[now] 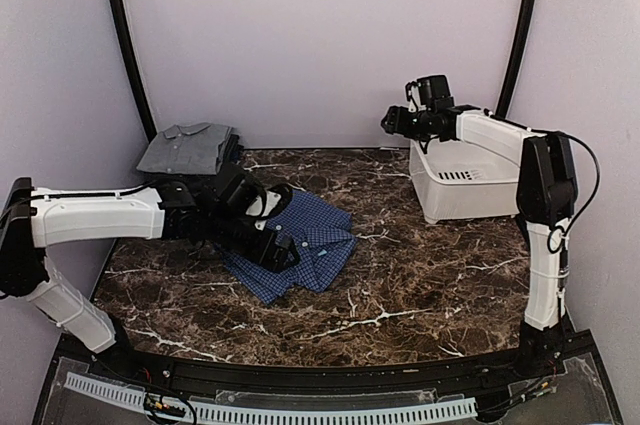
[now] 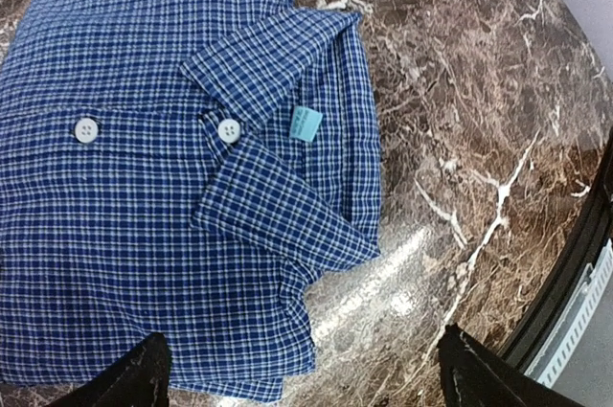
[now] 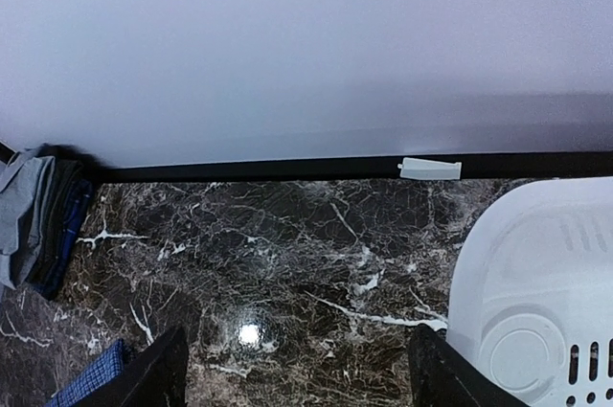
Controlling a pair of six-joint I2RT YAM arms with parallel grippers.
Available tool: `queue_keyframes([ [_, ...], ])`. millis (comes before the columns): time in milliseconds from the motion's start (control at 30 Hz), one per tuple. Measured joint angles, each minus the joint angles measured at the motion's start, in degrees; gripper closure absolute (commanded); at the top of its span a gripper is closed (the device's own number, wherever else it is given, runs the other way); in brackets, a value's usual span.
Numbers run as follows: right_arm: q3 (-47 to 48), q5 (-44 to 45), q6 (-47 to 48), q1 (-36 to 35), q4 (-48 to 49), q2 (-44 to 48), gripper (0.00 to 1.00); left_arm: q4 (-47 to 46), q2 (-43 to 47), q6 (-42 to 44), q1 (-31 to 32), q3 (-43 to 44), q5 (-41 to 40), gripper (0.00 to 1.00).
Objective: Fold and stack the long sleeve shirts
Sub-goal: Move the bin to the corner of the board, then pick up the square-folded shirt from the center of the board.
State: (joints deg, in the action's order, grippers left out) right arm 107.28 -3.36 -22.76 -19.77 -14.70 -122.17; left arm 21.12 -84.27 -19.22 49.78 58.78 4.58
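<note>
Plainly the left gripper is the one placed for the job; it hangs low over the near-left part of the blue shirt, which lies folded on the table left of centre; it does not touch the cloth. From its wrist camera both fingertips stand wide apart with nothing between them but the shirt's nearest edge and a strip of bare marble; the rest of the shirt stretches away ahead of them. The row of buttons runs across that view, so the shirt's long axis lies roughly parallel to the line between the tips, with the collar (and its small teal label) towards the right-hand tip.

The grey shirt sits folded on top of a small pile at the back-left corner, beyond the left arm, well apart from the blue one; my guess is that the blue goes there next.

The right gripper hovers high by the left rim of the tub, also spread wide and empty; it is much the farther arm.
</note>
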Motion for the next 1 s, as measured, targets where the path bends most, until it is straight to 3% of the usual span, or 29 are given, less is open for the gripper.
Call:
queue_keyframes([
  [267,-1.1,1.0,4.0,-5.6,-5.3,1.7,0.24,1.6,-7.3,0.1,3.9,0.1,-5.6,0.11],
  [467,-10.1,1.7,4.6,-10.6,-5.2,10.7,0.23,2.9,-14.8,-0.3,6.7,4.7,-12.2,0.13],
  [767,-25.5,2.4,4.1,-11.8,-0.8,24.0,0.24,2.0,-20.8,0.2,8.6,7.9,-15.6,0.24],
  [867,-29.8,3.4,4.1,-13.3,0.6,25.7,0.25,1.3,-23.1,0.6,8.8,7.9,-16.7,0.39],
  [967,-33.2,3.6,4.2,-14.4,1.6,26.2,0.27,0.9,-23.8,0.4,9.0,8.8,-18.2,0.68],
  [1000,-34.4,3.6,4.3,-14.7,2.0,26.3,0.28,0.8,-23.9,0.6,9.0,9.2,-19.0,0.74],
])
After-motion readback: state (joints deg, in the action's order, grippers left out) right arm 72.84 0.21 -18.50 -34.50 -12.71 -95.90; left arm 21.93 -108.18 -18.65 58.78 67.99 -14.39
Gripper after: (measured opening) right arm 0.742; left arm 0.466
